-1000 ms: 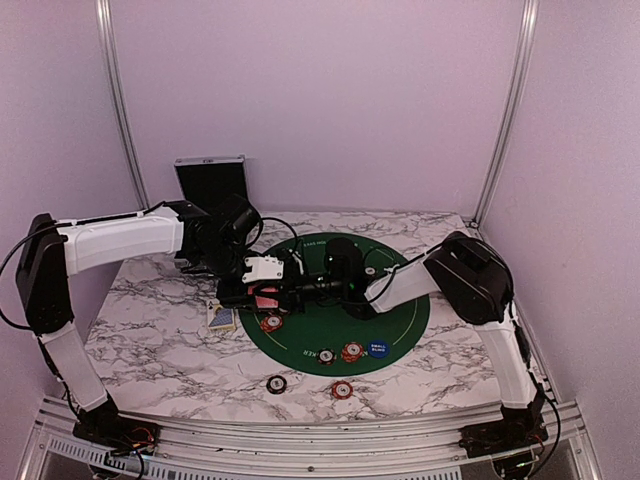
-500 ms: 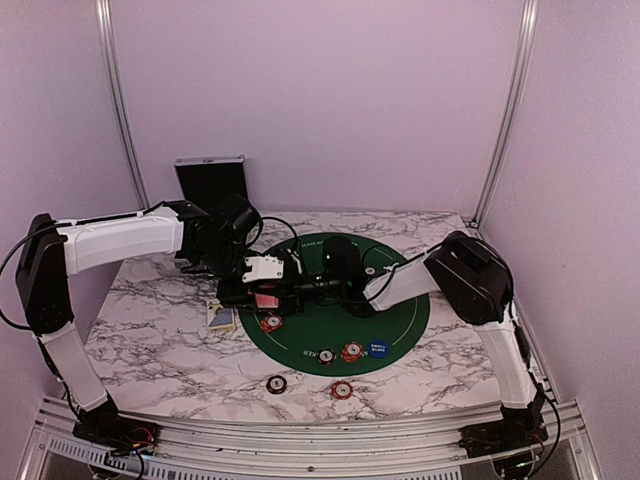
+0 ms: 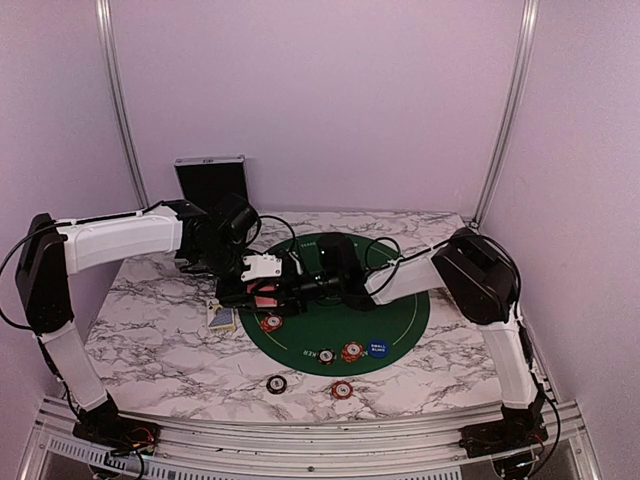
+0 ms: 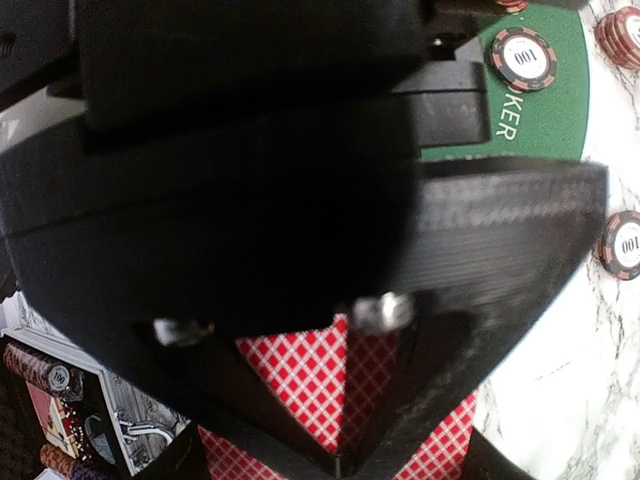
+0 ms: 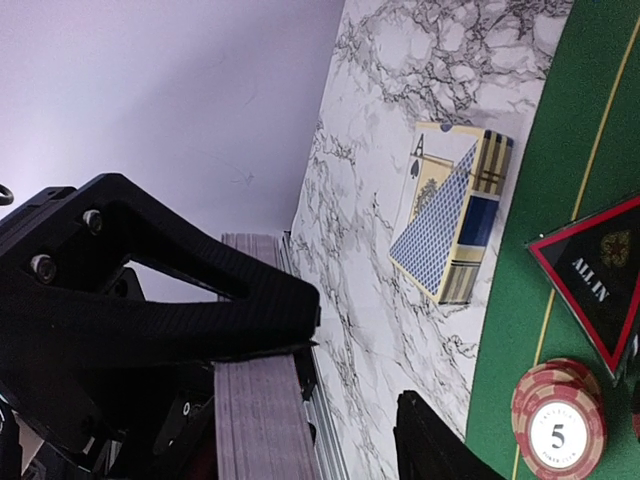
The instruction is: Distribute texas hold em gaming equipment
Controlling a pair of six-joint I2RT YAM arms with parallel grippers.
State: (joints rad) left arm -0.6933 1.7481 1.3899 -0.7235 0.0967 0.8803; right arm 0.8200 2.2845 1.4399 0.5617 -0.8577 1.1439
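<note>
Marble tabletop (image 3: 150, 340), round green felt (image 3: 410, 320): left fingers (image 4: 500, 230) clamp red-checked cards (image 4: 300, 370), right fingers (image 5: 180, 300) parted.

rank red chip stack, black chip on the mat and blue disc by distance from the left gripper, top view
From the left gripper:
1. red chip stack, right beside it on the green mat
2. black chip, at the mat's near edge
3. blue disc, farther right

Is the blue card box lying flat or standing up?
Lying flat: the card box rests broad face up on the marble table.
</note>
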